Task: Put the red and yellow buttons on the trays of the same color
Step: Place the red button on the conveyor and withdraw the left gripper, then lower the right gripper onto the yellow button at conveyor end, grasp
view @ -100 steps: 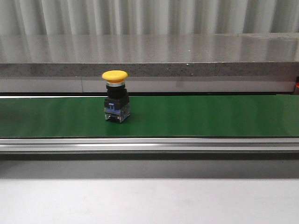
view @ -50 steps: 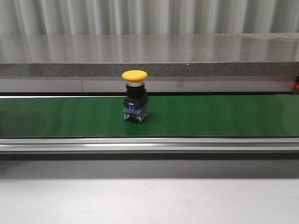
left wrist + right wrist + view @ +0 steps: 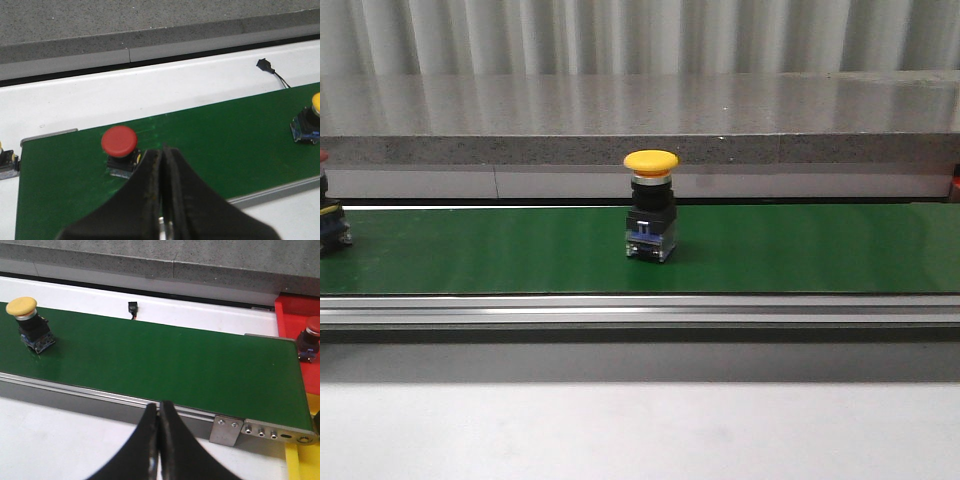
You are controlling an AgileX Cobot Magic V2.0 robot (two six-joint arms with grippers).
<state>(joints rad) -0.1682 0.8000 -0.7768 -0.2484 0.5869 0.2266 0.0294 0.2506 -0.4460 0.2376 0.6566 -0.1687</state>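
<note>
A yellow button (image 3: 651, 205) stands upright on the green belt (image 3: 800, 250), near the middle in the front view; it also shows in both wrist views (image 3: 310, 122) (image 3: 27, 320). A red button (image 3: 119, 141) stands on the belt just beyond my left gripper (image 3: 162, 150), which is shut and holds nothing. In the front view this red button (image 3: 328, 225) is cut by the left edge. My right gripper (image 3: 160, 405) is shut and empty, on the near side of the belt's rail. A red tray (image 3: 292, 315) past the belt's end holds another red button (image 3: 310, 337). A yellow tray (image 3: 302, 465) shows at the corner.
A grey stone ledge (image 3: 640, 120) runs behind the belt. A metal rail (image 3: 640, 310) borders its near side, with a bracket (image 3: 227, 430) at its end. A small black connector (image 3: 132, 307) lies on the white strip behind the belt. Another button (image 3: 6, 161) sits off the belt's start.
The yellow button has travelled to the right along the belt. A red button has come into the front view at the left edge.
</note>
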